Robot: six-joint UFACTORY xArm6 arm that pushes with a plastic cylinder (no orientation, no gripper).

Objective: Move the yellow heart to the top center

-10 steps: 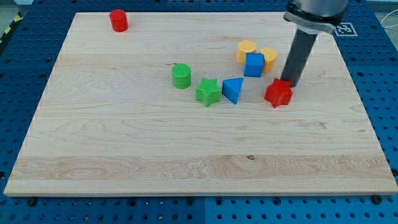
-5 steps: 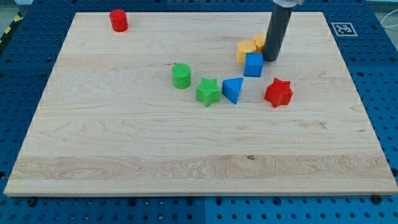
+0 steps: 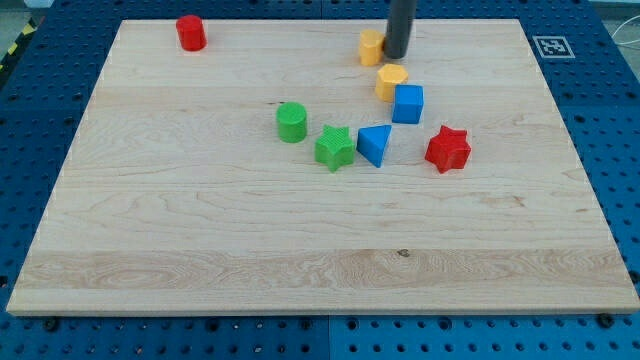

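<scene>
Wooden board [image 3: 200, 250]: yellow heart [image 3: 371, 46] sits near top edge, slightly right of center. My tip [image 3: 396, 56], gripping nothing, apparently touches its right side. Mostly done; small leftward nudge remains.

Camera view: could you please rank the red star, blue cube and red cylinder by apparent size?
1. Red star
2. Blue cube, nearly alike
3. Red cylinder, though it sits farther away, so unsure
</scene>
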